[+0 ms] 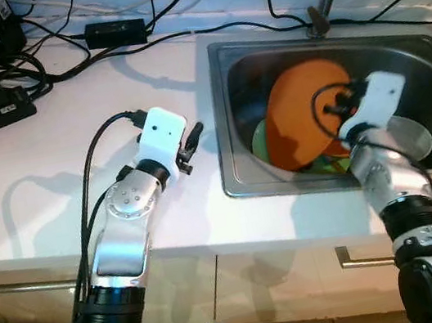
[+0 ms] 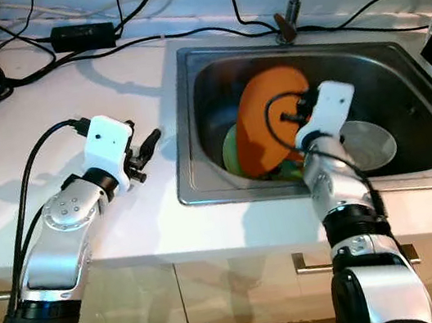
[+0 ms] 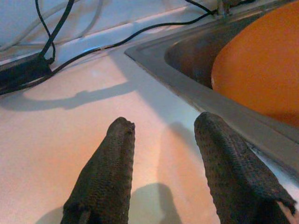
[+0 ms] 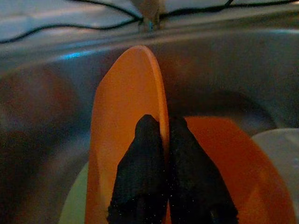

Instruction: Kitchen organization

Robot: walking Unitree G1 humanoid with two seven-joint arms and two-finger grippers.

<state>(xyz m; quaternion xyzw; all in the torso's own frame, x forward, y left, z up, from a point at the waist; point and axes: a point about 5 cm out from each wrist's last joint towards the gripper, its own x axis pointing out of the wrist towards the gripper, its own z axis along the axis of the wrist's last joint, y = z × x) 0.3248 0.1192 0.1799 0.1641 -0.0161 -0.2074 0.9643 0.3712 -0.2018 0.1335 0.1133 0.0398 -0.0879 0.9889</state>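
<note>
right gripper (image 4: 163,135) pinched on the rim of an orange plate (image 1: 299,114), held on edge inside the sink (image 2: 190,108), above a second orange plate (image 4: 252,182) and a pale green one (image 2: 231,152). likely stiff, light and slick; best gripped deep on the rim so as not to swivel. left gripper (image 3: 163,140) spread, empty, low over the counter (image 1: 65,153) beside the sink.

Plate (image 2: 271,119) stands in sink (image 2: 296,44), countertop (image 2: 63,87) to its left.
</note>
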